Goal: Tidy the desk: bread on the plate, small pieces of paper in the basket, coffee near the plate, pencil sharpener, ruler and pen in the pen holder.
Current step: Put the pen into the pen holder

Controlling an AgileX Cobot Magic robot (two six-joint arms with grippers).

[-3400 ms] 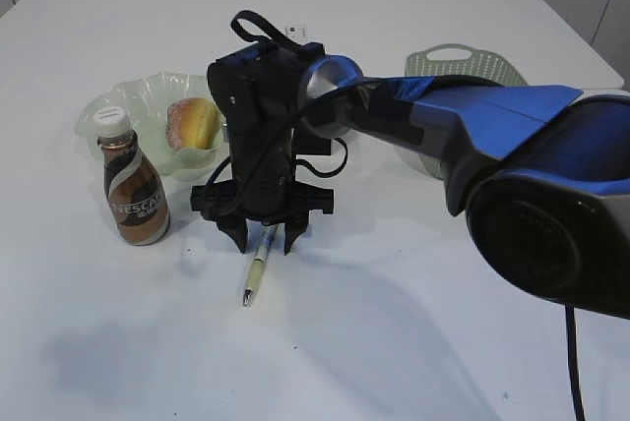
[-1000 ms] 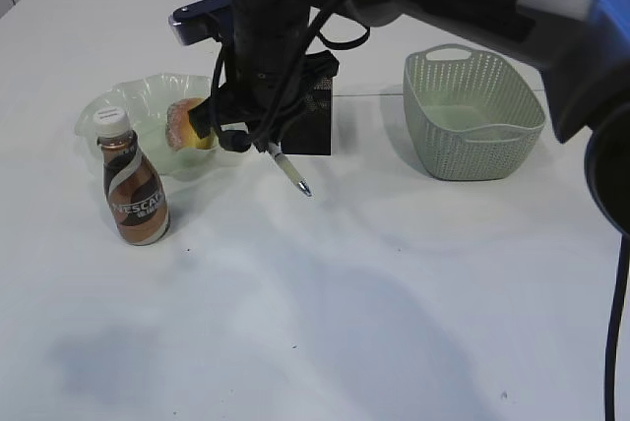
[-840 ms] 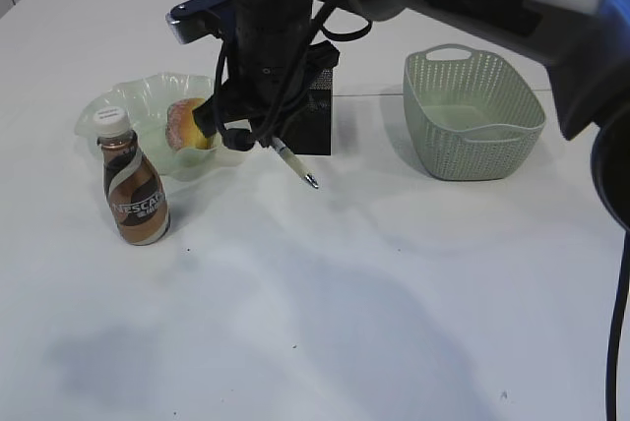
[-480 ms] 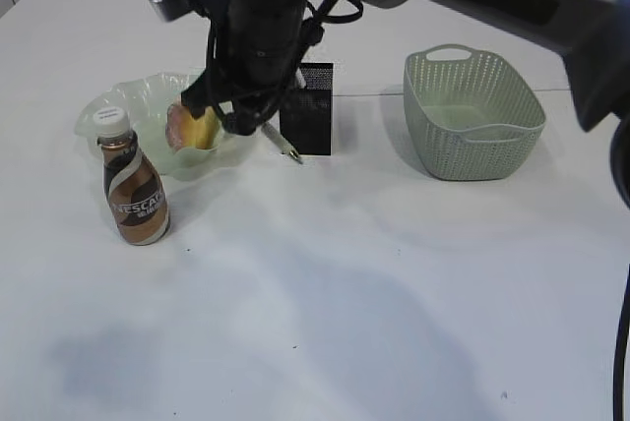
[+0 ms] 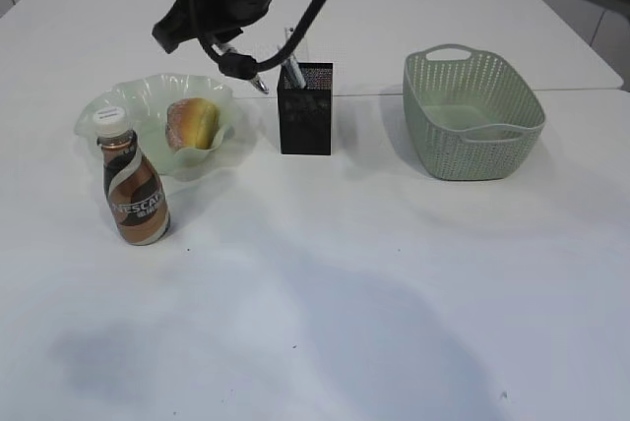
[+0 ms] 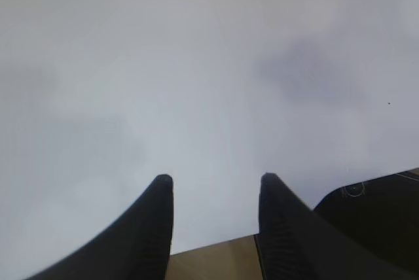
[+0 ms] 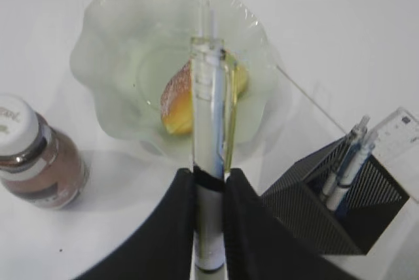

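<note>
My right gripper (image 7: 211, 174) is shut on the clear pen (image 7: 211, 116), held in the air above the pale green plate (image 7: 91, 44) and left of the black mesh pen holder (image 7: 308, 208). From outside, the pen tip (image 5: 260, 88) pokes out under the gripper (image 5: 232, 65) just left of the pen holder (image 5: 305, 116). The bread (image 5: 192, 123) lies in the plate (image 5: 98, 116). The coffee (image 5: 134, 190) stands in front of the plate. The ruler (image 7: 400, 126) and other pens (image 7: 347, 159) stand in the holder. My left gripper (image 6: 216, 178) is open over bare desk (image 6: 196, 64). Pencil sharpener and small pieces of paper are out of view.
The sage-green basket (image 5: 472, 116) stands to the right of the pen holder. The white desk (image 5: 345, 293) stretches out in front of these things. A strip of brown floor (image 6: 216, 260) shows beyond the desk edge in the left wrist view.
The right gripper closed on the pen lying on the desk, lifted it and carried it up and back. It now hangs above the plate beside the pen holder.
</note>
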